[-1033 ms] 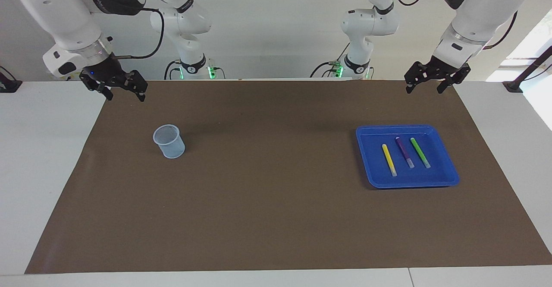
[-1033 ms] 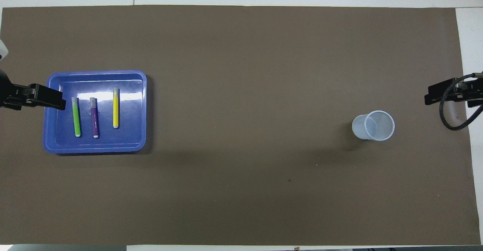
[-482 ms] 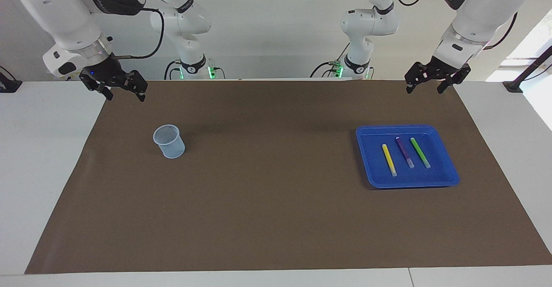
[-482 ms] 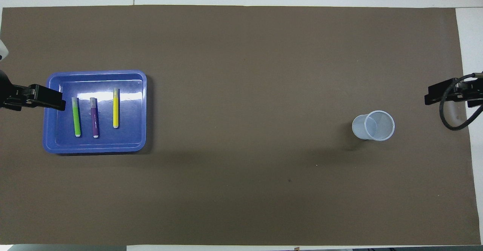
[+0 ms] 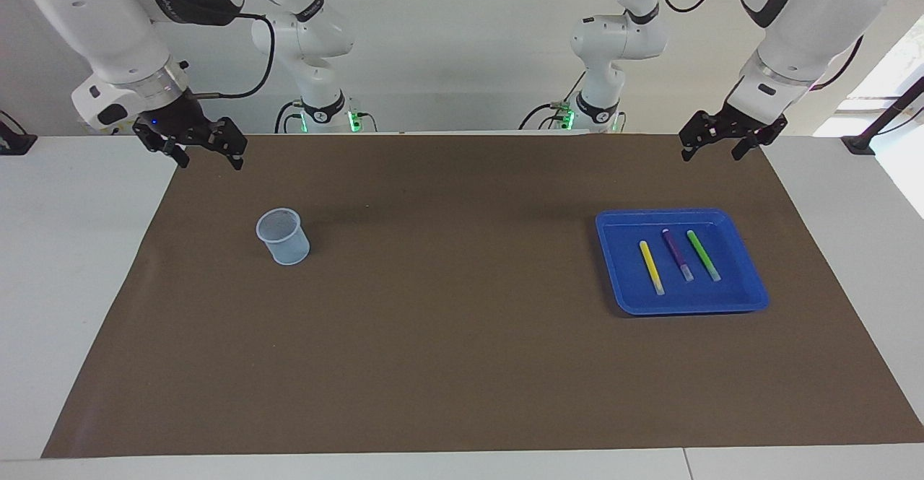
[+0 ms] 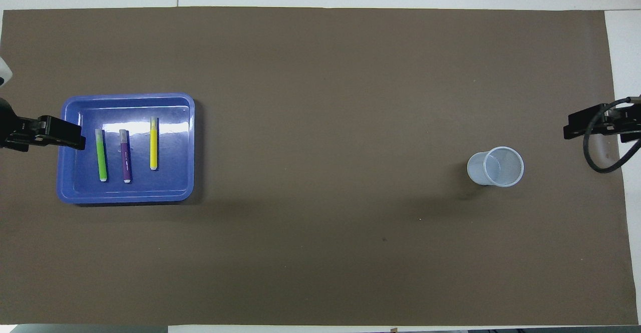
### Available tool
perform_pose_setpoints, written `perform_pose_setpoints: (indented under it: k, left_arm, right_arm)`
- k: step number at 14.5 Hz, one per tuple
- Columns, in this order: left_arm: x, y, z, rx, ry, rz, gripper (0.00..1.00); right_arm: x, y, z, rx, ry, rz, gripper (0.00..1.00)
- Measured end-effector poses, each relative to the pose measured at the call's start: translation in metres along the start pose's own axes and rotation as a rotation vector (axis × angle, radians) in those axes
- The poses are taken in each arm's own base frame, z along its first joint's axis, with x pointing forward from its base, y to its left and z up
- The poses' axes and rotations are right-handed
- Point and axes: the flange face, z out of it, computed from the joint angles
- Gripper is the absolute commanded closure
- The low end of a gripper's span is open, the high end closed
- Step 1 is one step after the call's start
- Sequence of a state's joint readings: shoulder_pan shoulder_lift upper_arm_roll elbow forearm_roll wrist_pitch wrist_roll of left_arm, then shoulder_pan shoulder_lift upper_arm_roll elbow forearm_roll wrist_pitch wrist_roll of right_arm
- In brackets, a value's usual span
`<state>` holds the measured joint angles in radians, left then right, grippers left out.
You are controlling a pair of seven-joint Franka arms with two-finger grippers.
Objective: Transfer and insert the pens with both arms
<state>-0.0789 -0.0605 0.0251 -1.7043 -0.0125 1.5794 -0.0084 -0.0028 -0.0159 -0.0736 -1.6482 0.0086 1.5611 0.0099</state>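
Note:
Three pens lie side by side in a blue tray (image 5: 691, 309): yellow (image 5: 652, 267), purple (image 5: 677, 254) and green (image 5: 703, 255). The overhead view shows the tray (image 6: 173, 185) with the green (image 6: 101, 155), purple (image 6: 125, 156) and yellow (image 6: 153, 143) pens. My left gripper (image 5: 711, 153) hangs open and empty in the air over the mat's edge at the left arm's end, well above the tray; from above the left gripper (image 6: 75, 135) overlaps the tray's rim. My right gripper (image 5: 209, 162) hangs open and empty over the mat's edge at the right arm's end, and also shows from above (image 6: 571, 127).
A pale translucent cup (image 5: 283, 237) stands upright on the brown mat toward the right arm's end; from above the cup (image 6: 496, 167) looks empty. The green-lit bases (image 5: 328, 115) of my two white arms stand at the robots' edge of the table.
My left gripper has barely moved. The right arm, pens and cup have not moved.

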Motion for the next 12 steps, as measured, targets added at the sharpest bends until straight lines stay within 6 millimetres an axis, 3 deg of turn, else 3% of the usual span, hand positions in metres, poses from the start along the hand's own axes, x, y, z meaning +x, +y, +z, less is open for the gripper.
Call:
perform_pose_setpoints:
  k: [5, 8, 12]
  left_arm:
    - [-0.003, -0.049, 0.065, -0.005, 0.004, 0.003, 0.00]
    - [0.001, -0.079, 0.126, -0.011, -0.019, 0.037, 0.00]
    - [0.036, -0.102, 0.216, -0.007, -0.015, 0.048, 0.00]
  right_arm:
    - [0.000, 0.000, 0.000, 0.000, 0.000, 0.000, 0.00]
    - [0.000, 0.000, 0.000, 0.000, 0.000, 0.000, 0.00]
    - [0.000, 0.000, 0.000, 0.000, 0.000, 0.000, 0.00]
